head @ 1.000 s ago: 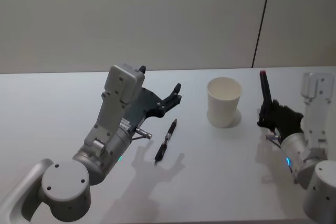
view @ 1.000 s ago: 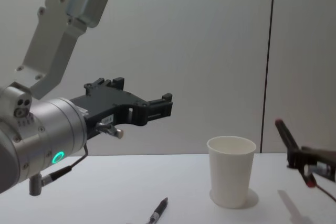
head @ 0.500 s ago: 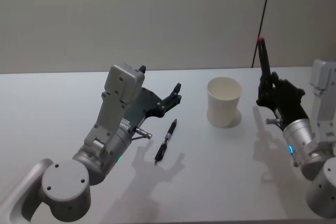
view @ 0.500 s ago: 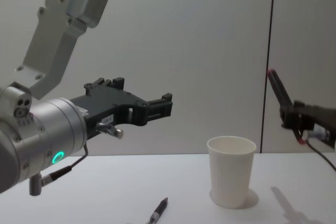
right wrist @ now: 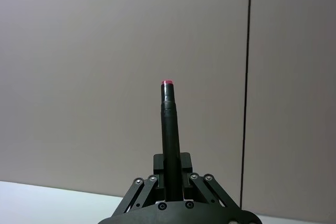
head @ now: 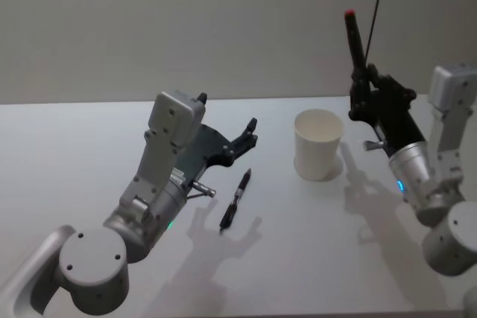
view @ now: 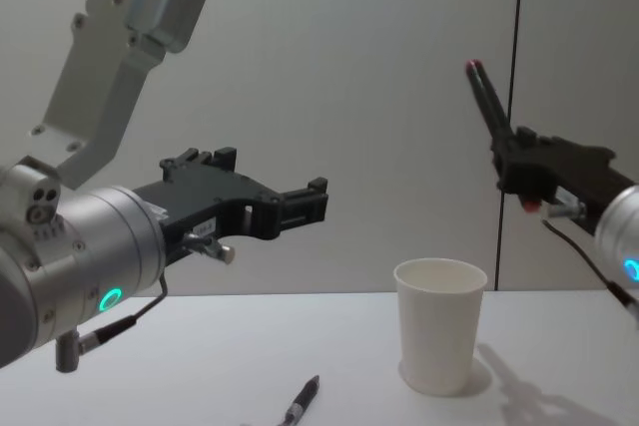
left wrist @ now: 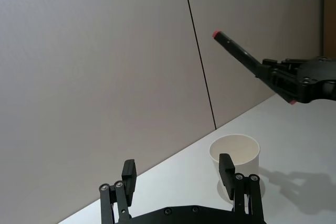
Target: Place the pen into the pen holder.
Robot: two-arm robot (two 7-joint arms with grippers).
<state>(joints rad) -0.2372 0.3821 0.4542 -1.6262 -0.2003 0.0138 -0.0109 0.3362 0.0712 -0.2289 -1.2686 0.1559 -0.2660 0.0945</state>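
My right gripper [head: 367, 97] is shut on a black pen [head: 354, 41] with a red end, held nearly upright in the air, above and just right of the pen holder [head: 318, 144], a white paper cup standing on the table. The chest view puts the held pen [view: 488, 97] higher than the cup [view: 439, 336]. In the right wrist view the pen [right wrist: 169, 124] rises from between the fingers. A second black pen [head: 235, 199] lies flat on the table, left of the cup. My left gripper [head: 250, 133] hovers open above that lying pen, its fingers [left wrist: 226, 167] empty.
The white table [head: 313, 258] runs to a plain grey wall with a dark vertical seam [view: 511, 117] behind the cup. The left arm's grey forearm [head: 160, 176] reaches over the table's left half.
The right gripper has lifted the pen and carried it left, from low beside the cup to well above and close beside it. The left arm and the lying pen have not moved.
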